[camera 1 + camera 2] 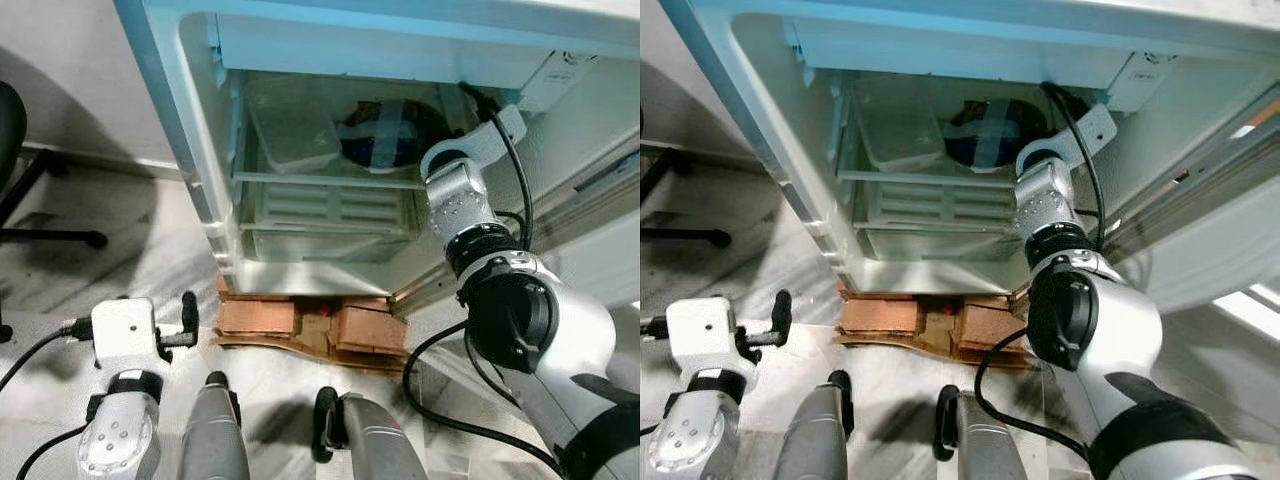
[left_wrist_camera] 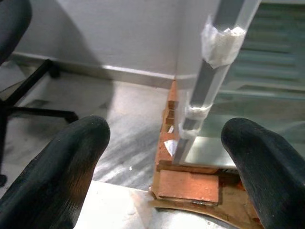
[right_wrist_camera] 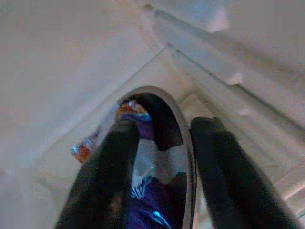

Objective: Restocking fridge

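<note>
Inside the open fridge (image 1: 200, 170), the right gripper (image 3: 159, 143) is seen straddling the rim of a dark bowl (image 1: 385, 135) of blue-and-purple packets on the glass shelf (image 1: 330, 180), beside a clear lidded container (image 1: 290, 125). Whether its fingers are actually clamped on the rim cannot be told from the blurred wrist view. The left gripper (image 2: 167, 162) is held spread and empty, low outside the fridge near the bricks (image 1: 258, 318) beneath it.

Glossy white fridge (image 1: 190, 150), translucent plastic container (image 1: 290, 125)
</note>
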Tool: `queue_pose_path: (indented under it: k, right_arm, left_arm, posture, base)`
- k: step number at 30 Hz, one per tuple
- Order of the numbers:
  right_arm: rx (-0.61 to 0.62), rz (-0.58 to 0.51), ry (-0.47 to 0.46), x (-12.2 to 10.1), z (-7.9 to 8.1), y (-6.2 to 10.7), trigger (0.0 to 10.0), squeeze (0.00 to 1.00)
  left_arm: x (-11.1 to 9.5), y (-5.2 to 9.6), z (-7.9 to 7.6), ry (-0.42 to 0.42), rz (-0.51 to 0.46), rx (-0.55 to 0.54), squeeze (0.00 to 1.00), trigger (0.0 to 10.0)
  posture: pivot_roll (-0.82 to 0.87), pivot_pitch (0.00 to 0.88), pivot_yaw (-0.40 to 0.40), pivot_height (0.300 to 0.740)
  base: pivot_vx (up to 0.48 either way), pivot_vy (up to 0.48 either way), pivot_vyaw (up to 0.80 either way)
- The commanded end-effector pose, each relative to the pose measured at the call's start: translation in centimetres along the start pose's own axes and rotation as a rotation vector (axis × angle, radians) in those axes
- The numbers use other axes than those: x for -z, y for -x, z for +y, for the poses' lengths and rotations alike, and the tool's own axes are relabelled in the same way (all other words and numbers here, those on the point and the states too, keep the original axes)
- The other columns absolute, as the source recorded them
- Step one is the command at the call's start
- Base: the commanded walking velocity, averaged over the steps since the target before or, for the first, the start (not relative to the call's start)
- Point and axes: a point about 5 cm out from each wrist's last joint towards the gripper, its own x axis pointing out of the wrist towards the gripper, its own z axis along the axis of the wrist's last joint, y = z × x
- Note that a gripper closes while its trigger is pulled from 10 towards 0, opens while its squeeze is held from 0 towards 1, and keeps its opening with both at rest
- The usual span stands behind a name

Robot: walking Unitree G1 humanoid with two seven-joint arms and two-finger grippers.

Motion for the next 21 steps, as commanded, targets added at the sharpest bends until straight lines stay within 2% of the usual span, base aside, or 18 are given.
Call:
queue_pose_path:
  k: [1, 2, 6, 14, 19, 21]
  right_arm:
    - [0.005, 0.029, 0.068, 0.7, -1.6, 0.2, 10.0, 1.00]
    - [0.003, 0.041, 0.108, 0.9, -2.4, 0.4, 10.0, 1.00]
    - [-0.031, 0.046, 0.181, 0.8, -3.3, 0.5, 10.0, 1.00]
    - [-0.155, 0.050, 0.272, 1.3, -2.2, 0.6, 10.0, 1.00]
    - [-0.277, 0.084, 0.294, 2.0, -1.4, 0.9, 10.0, 1.00]
    - [-0.374, 0.092, 0.347, 2.4, -1.2, 1.2, 10.0, 1.00]
  left_arm:
    - [0.9, 0.1, 0.0, -0.010, 0.042, -0.002, 0.00, 10.0]
    - [0.9, -0.2, -0.1, -0.010, 0.039, 0.003, 0.00, 10.0]
    - [0.7, -0.8, -0.2, -0.019, 0.024, 0.013, 0.00, 10.0]
    - [0.5, -1.8, 0.2, -0.030, 0.006, 0.017, 0.00, 10.0]
    - [0.0, -2.5, 0.1, -0.044, -0.023, 0.031, 0.00, 10.0]
    - [0.0, -2.7, 0.2, -0.047, -0.029, 0.033, 0.00, 10.0]
  posture:
    - [0.30, 0.297, -0.141, 0.740]
    - [0.30, 0.289, -0.138, 0.740]
    - [0.29, 0.271, -0.126, 0.740]
    - [0.27, 0.249, -0.109, 0.740]
    - [0.27, 0.227, -0.099, 0.740]
    - [0.26, 0.216, -0.097, 0.740]
  base:
    - [0.000, 0.000, 0.00]
    - [0.000, 0.000, 0.00]
    - [0.000, 0.000, 0.00]
    - [0.000, 0.000, 0.00]
    - [0.000, 0.000, 0.00]
    - [0.000, 0.000, 0.00]
